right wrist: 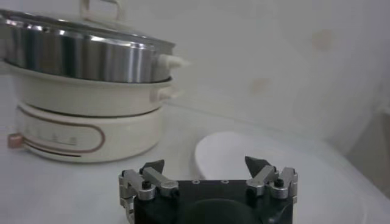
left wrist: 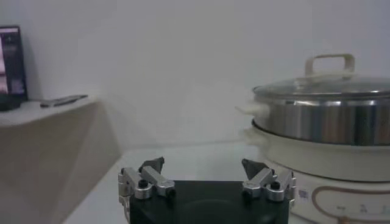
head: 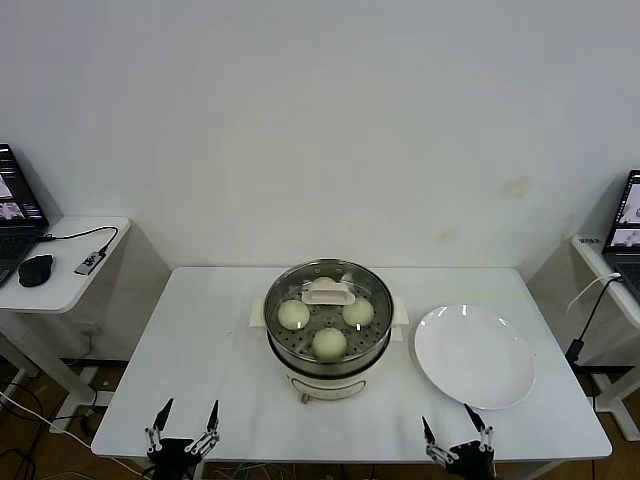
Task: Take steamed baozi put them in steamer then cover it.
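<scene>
1. The steamer [head: 328, 335] stands in the middle of the white table [head: 210, 360], a shiny steel pot on a white base with side handles.
2. The cover [head: 328, 300], clear glass with a metal rim and a cream handle at its centre, sits on top of the pot.
3. Through the glass three steamed baozi [head: 329, 342] show on the perforated tray; the handle may hide a fourth, which cannot be told.
4. A flat white plate [head: 474, 355] lies on the table just beside the steamer, on the robot's right, with nothing on it.
5. The left gripper [head: 185, 420] hangs at the near edge of the table, well apart from the steamer, its fingers spread and holding nothing.
6. The right gripper [head: 456, 428] hangs at the near edge too, just in front of the plate, fingers spread and holding nothing.
</scene>
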You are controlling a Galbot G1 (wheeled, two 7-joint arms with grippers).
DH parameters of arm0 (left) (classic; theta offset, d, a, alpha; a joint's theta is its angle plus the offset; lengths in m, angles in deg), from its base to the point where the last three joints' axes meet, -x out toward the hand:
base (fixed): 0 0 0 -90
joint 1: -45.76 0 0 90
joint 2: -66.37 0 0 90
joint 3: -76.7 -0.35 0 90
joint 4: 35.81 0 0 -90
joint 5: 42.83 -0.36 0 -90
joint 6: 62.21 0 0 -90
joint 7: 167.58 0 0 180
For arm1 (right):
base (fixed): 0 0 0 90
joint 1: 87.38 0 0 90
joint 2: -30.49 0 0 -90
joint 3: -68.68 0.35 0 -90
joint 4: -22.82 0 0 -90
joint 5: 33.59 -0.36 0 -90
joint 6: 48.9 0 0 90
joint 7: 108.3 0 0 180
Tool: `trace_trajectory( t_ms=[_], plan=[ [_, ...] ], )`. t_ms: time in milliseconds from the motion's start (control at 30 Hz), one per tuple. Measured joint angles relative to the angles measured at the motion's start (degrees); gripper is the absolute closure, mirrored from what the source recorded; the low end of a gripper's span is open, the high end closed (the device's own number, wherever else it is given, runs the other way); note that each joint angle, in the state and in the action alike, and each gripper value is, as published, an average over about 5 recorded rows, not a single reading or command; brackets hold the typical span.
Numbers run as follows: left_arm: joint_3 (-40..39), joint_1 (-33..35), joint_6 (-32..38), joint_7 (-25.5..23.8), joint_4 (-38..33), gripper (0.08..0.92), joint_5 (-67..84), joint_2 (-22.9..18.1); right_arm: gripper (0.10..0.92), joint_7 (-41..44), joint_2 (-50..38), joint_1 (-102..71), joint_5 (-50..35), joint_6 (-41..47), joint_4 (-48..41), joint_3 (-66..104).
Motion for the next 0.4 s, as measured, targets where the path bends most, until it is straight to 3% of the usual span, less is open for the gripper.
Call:
trace_trajectory(
  t_ms=[400],
  plan=[
    [0.7, 0.4, 1.0, -0.3, 1.4, 0.177, 1.6, -0.1, 0.203, 0.0, 0.0, -0.5, -0.5, 1.7, 1.4, -0.4]
  ],
)
